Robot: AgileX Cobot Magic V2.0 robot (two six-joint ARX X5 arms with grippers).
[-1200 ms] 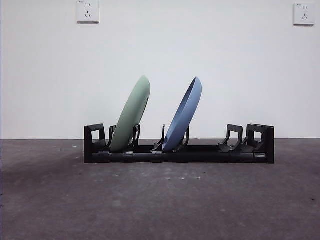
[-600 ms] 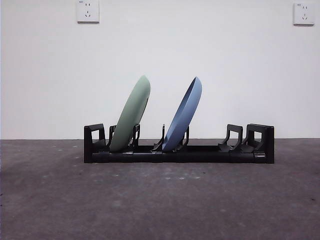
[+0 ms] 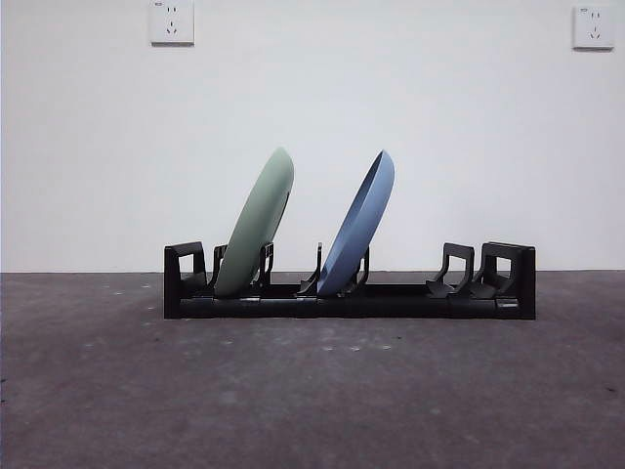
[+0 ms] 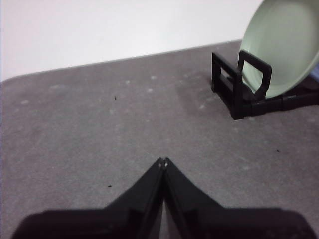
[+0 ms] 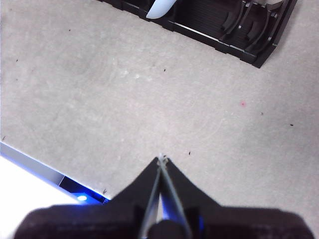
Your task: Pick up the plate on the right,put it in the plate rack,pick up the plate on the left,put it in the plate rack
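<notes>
Plate rack (image 3: 350, 293), long, low and black, stands on the grey table (image 3: 312, 391) in front of a white wall (image 3: 312, 117), and both plates sit in it. Its left slots hold the green plate (image 3: 256, 227), tilted with its top leaning to the right; the blue plate (image 3: 358, 227) stands near the middle, tilted the same way and well apart from the green one. The rack's right end shows bare prongs and a blocky end piece. Two wall sockets (image 3: 172, 21) sit high on the wall, one at each upper corner. Nothing lies on the table between the rack and the camera. The left gripper (image 4: 163, 162) hangs over bare table with its jaws pressed together, empty, the rack's green-plate end off to one side. The right gripper (image 5: 161, 160) is likewise closed on nothing, above bare table near the table's edge, the rack's empty end beyond it.
</notes>
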